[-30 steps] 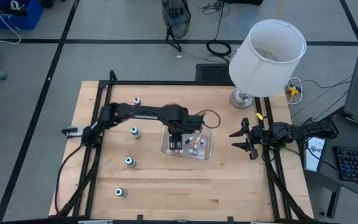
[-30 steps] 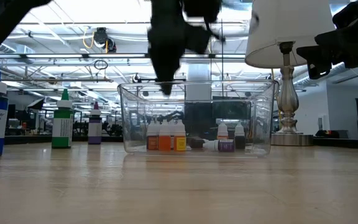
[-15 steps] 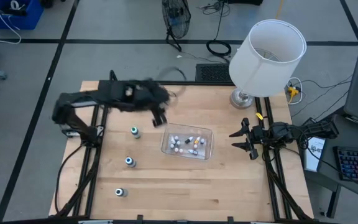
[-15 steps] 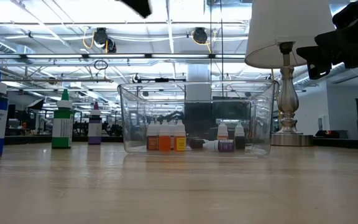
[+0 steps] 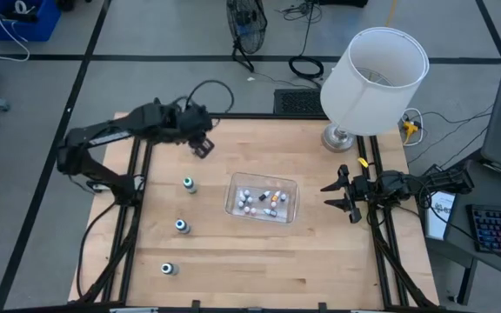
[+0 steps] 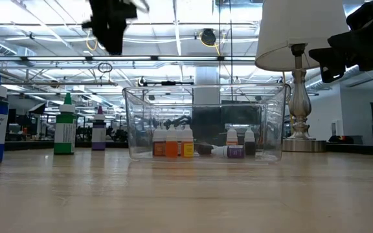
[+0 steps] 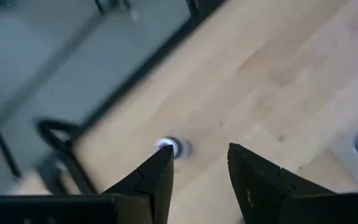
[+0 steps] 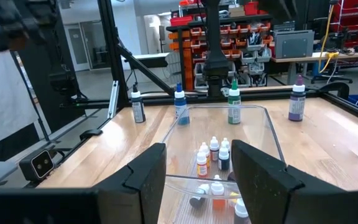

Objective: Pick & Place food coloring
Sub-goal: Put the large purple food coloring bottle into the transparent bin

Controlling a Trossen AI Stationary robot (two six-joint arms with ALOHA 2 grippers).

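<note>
The wooden bench carries a white lamp at its far right corner and, near the middle, a clear plastic tub holding a cluster of small food coloring bottles that stand or lie on its floor. Four larger bottles stand loose on the left half: a purple-capped bottle near the far edge, a green-capped bottle closer in, then a blue-capped bottle and a dark-capped bottle toward the near edge. The left claw hangs above the far left part of the bench, almost over the purple-capped bottle, its fingers parted and empty with that bottle showing just past the tips. The right claw waits off the tub's right side, fingers spread and holding nothing. This looks like the reach toward another pick, with several bottles already placed in the tub. The next move calls for lowering the left claw straight over the purple cap, centring the bottle between the fingers, and closing without tipping it.
</note>
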